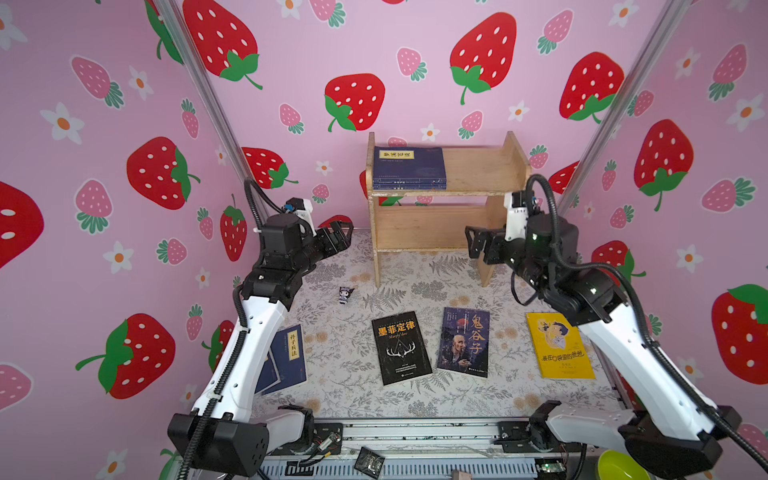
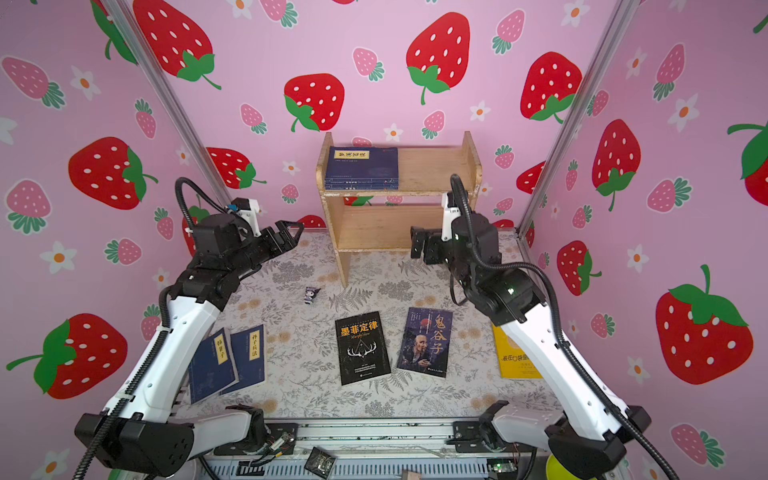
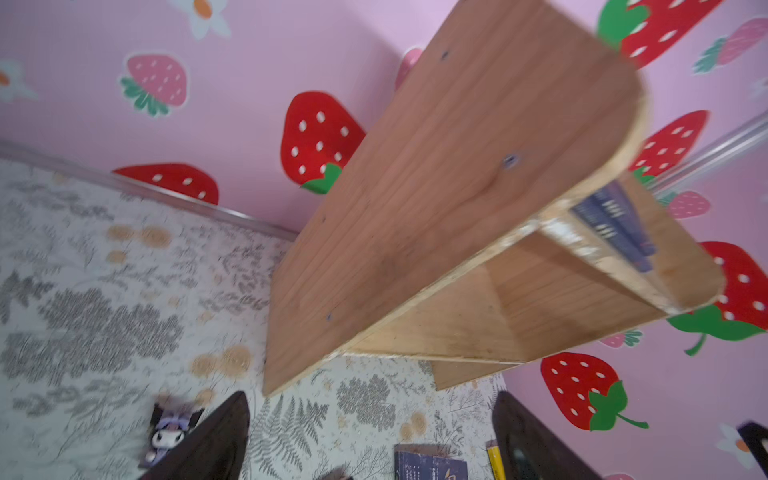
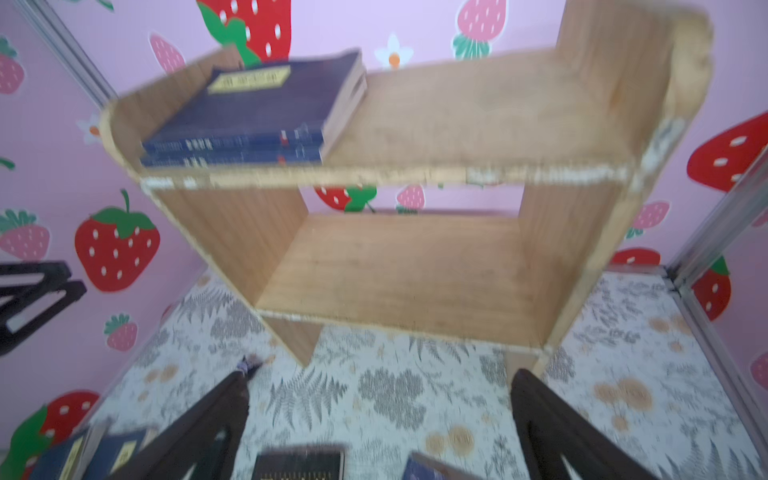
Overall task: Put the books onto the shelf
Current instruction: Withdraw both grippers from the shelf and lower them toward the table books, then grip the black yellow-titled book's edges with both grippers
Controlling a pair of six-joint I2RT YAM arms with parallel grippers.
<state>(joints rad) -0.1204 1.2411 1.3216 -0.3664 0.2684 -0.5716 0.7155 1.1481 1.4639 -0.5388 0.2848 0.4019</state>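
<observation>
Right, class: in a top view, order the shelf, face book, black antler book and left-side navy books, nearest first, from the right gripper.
From the right gripper:
1. shelf, just beside it
2. face book, front centre-right
3. black antler book, front centre
4. navy books, far left

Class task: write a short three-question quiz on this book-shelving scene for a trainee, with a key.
1. True or false: the shelf has books on its lower tier.
2. Which book lies nearest the right arm? A black, B yellow, C navy.
3. How many books lie on the table?
Key: 1 false: the navy books lie on the top tier. 2 B, the yellow book. 3 five.
</observation>
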